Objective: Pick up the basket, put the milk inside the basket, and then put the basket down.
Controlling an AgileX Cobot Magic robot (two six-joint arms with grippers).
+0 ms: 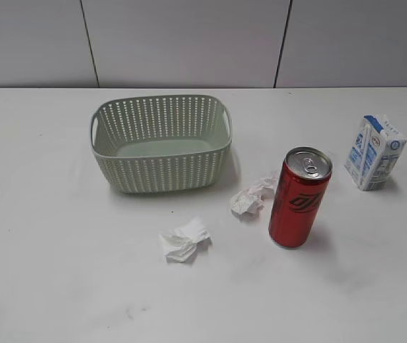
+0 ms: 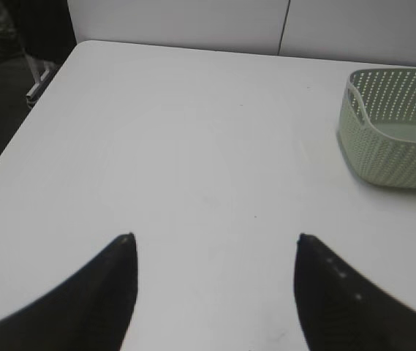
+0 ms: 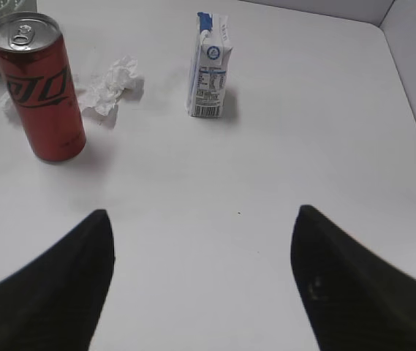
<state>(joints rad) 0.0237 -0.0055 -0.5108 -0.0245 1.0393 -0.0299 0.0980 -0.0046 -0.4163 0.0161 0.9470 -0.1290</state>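
The pale green slotted basket [image 1: 162, 142] stands empty on the white table, left of centre; it also shows at the right edge of the left wrist view [image 2: 394, 126]. The white-and-blue milk carton [image 1: 374, 152] stands upright at the far right, and shows in the right wrist view [image 3: 208, 66]. My left gripper [image 2: 215, 238] is open and empty over bare table, left of the basket. My right gripper [image 3: 204, 212] is open and empty, short of the milk. Neither gripper shows in the exterior view.
A tall red soda can [image 1: 300, 198] stands between basket and milk; it also shows in the right wrist view [image 3: 39, 86]. Two crumpled white tissues [image 1: 184, 241] [image 1: 254, 195] lie in front of the basket. The table's left edge [image 2: 19, 124] drops off in the left wrist view.
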